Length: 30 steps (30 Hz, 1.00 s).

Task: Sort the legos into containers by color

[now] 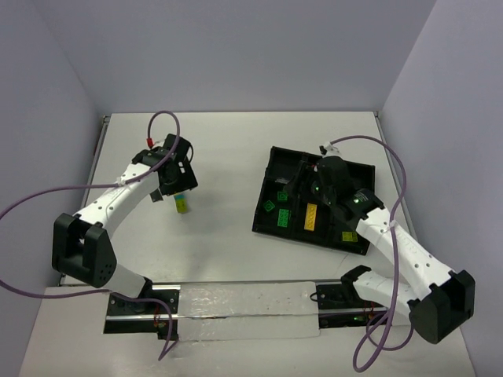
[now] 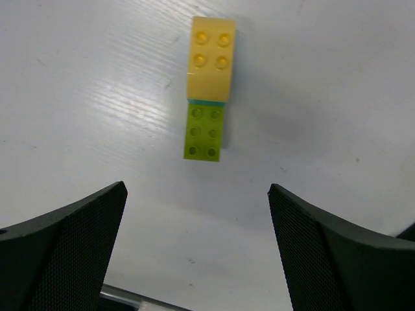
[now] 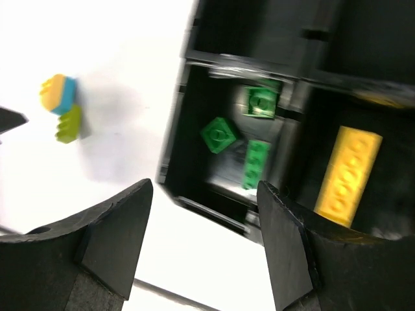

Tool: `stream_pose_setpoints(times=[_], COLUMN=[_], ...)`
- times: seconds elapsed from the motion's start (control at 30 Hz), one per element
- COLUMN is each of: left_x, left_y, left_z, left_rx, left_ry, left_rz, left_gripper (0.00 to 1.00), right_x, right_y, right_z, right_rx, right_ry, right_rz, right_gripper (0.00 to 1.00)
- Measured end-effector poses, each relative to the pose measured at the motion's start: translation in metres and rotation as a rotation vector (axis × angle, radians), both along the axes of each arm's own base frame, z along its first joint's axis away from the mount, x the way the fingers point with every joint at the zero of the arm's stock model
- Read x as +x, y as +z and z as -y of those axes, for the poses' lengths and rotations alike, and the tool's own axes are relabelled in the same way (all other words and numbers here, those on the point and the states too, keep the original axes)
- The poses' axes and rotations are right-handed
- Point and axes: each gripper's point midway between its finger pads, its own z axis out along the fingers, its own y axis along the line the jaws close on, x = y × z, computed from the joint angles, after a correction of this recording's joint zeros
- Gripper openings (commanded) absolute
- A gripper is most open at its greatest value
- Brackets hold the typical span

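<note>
Left gripper (image 2: 196, 194) wide open over yellow-blue-lime lego stack (image 2: 207, 97) on table (image 2: 78, 78) left, right gripper (image 3: 204, 194) jaws apart, empty, above tray (image 3: 259, 32) right, green legos (image 3: 220, 135) and yellow lego (image 3: 347, 175) in adjacent compartments

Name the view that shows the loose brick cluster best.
Left wrist: the brick cluster sits centred and sharp, showing yellow, a light blue sliver and lime, with clear studs. Top external shows it tiny; right wrist shows it blurred at the left edge.

tray (image 1: 284, 161) black | bricks (image 3: 220, 135) green, yellow | stack (image 2: 209, 84) yellow-lime (blue band, seemingly)
</note>
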Motion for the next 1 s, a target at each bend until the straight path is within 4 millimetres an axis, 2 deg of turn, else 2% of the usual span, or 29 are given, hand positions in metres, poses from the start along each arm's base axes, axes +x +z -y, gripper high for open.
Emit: stream_pose_setpoints(times=[0.17, 0.47, 0.83, 0.97, 1.0], left_x=[0.002, 0.033, 0.052, 0.053, 0.053], left_y=[-0.017, -0.065, -0.069, -0.072, -0.072], left_z=[-0.015, -0.016, -0.014, -0.014, -0.013], left_rx=[0.003, -0.013, -0.011, -0.01, -0.011], left_ry=[0.027, 0.02, 0.003, 0.003, 0.002], left_rz=[-0.029, -0.117, -0.095, -0.101, -0.099], left_gripper=[0.93, 0.74, 0.5, 0.25, 0.12], right_x=[0.005, 0.006, 0.008, 0.008, 0.008], right_y=[0.007, 0.008, 0.005, 0.003, 0.003], right_z=[-0.009, -0.008, -0.008, -0.008, -0.008], right_rx=[0.01, 0.008, 0.002, -0.003, -0.004], right_ry=[0.017, 0.012, 0.011, 0.012, 0.012], right_rz=[0.018, 0.02, 0.012, 0.008, 0.008], right_gripper=[0.73, 0.73, 0.73, 0.73, 0.73])
